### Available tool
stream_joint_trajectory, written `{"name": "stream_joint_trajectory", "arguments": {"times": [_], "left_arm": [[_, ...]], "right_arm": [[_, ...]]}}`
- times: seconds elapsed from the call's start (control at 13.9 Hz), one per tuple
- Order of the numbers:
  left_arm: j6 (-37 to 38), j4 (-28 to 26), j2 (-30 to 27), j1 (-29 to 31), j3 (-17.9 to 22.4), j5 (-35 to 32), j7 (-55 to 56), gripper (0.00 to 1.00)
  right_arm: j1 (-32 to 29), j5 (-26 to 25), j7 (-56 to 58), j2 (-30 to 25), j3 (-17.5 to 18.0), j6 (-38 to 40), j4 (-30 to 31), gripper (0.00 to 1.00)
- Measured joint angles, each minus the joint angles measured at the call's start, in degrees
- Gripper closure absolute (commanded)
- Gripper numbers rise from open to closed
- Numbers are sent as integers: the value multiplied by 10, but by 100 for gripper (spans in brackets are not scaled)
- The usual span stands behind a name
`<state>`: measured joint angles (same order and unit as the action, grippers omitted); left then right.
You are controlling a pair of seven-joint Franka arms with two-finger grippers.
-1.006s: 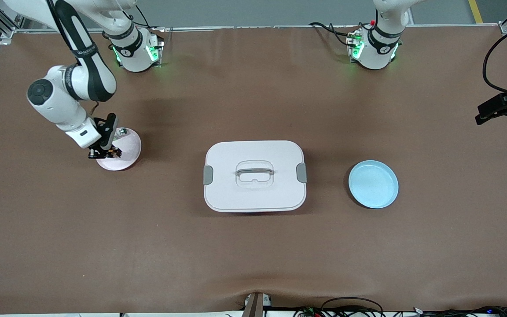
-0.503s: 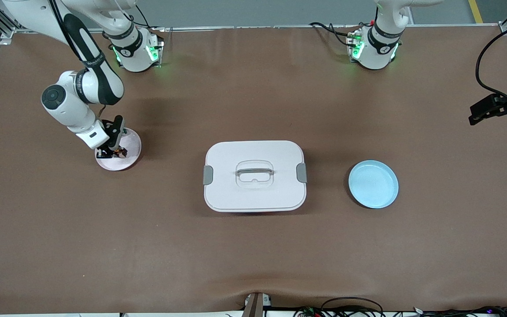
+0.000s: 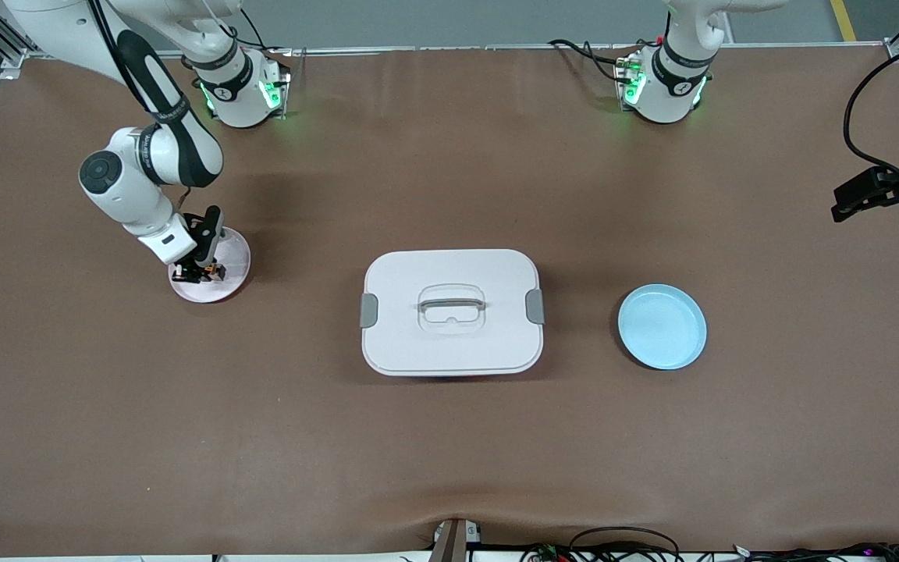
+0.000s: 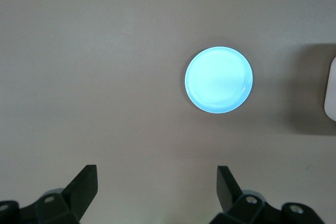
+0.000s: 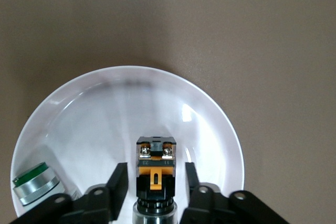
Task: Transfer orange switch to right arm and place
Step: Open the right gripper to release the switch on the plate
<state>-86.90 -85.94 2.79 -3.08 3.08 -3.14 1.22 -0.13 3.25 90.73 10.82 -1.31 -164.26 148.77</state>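
The orange switch point(image 5: 155, 156) lies on a pale pink plate point(image 5: 79, 108) at the right arm's end of the table. It is a black block with an orange middle and a silver collar. My right gripper point(image 5: 155, 174) is low over the plate point(image 3: 235, 254), open, one finger point(image 5: 118, 179) on each side of the switch with a small gap at both. In the front view the switch point(image 3: 214, 272) shows as a dark speck at the right gripper point(image 3: 198, 273). My left gripper point(image 4: 157, 174) is open and empty, held high over the left arm's end of the table point(image 3: 855, 199).
A small green and silver part point(image 5: 35, 182) also lies on the pink plate. A white lidded box point(image 3: 451, 312) with a handle sits mid-table. A light blue plate point(image 3: 662, 326) lies beside it toward the left arm's end, also seen from the left wrist point(image 4: 219, 80).
My right gripper shifted over the pink plate with the switch, and its fingers have parted from it. The left arm drew slightly away from the table's edge.
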Motion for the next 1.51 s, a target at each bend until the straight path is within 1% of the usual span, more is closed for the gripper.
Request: {"name": "stream_joint_trajectory", "arguments": {"times": [0.07,0.43,0.65,0.93,1.08,1.36,1.51], "left_arm": [[0,0,0,0,0,0,0,0],[0,0,0,-6,-2,0,0,0],[-2,5,-1,-8,-3,6,0,0],[-6,9,-1,-6,-2,31,0,0],[-6,10,-1,-7,-2,31,0,0],[-6,11,-1,-9,-3,31,0,0],[-6,11,-1,-9,-3,31,0,0]], "right_arm": [[0,0,0,0,0,6,-2,0],[0,0,-6,-7,0,88,-36,0],[0,0,-20,-11,0,115,-52,0],[1,0,-74,-12,1,140,-63,0],[1,0,-95,-13,1,184,-82,0],[0,0,-134,-24,-2,312,-156,0],[0,0,-176,-33,-2,350,-179,0]]}}
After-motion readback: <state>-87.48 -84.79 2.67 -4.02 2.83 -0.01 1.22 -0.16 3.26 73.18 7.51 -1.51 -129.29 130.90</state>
